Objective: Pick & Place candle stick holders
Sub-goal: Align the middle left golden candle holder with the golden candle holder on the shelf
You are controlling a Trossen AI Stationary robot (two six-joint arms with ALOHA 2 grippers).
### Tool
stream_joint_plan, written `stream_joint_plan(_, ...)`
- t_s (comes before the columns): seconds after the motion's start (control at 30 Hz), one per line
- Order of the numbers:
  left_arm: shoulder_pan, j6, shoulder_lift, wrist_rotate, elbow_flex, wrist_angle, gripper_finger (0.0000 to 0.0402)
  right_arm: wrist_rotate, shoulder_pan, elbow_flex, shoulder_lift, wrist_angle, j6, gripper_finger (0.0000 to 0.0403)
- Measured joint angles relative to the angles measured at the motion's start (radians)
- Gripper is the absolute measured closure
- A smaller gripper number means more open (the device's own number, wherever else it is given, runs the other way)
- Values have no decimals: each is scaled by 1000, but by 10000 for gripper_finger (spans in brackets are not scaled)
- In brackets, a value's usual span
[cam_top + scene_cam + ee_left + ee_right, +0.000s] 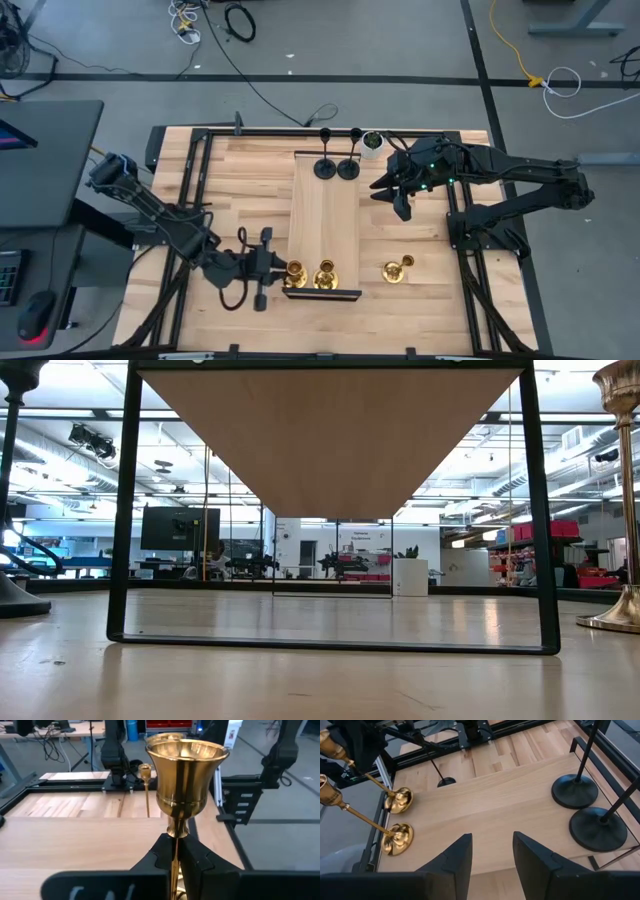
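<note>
While the left gripper (272, 272) sits clamped on the stem of a shiny brass-gold candle stick holder (294, 273), the high view shows a second brass holder (326, 274) just beyond it on the long pale wooden riser board (322, 215). A third brass one (397, 269) stands off the board, farther still. Two matte black holders (336, 166) stand beside the empty right gripper (392, 196), with a small white pot of green plant (373, 143) near them. That makes three brass and two black from above.

From the low view, one brass holder (624, 490) and one dark base (14, 595) show at the edges.

Through the left wrist view, the fingers (162, 855) pinch the thin stem under the cup (186, 770). Such a slim stem could pivot, I judge, and a sideways move may knock its neighbour.

Past the right wrist's spread fingers (452, 857), two black bases (574, 791) lie ahead to one side. A third black holder (445, 781) stands farther off, which makes three. Swinging could clip these.
</note>
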Motion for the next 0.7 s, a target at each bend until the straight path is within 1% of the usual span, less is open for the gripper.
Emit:
stream_joint_plan(0.13,-1,15,18,9,-1,30,387,0,0,0,0,0,0,261)
stream_joint_plan(0.2,-1,25,29,29,0,76,385,0,0,0,0,0,0,261)
stream_joint_plan(0.43,12,31,66,32,0,74,387,0,0,0,0,-2,0,261)
stream_joint_plan(0.7,16,29,70,38,0,74,384,0,0,0,0,-3,0,261)
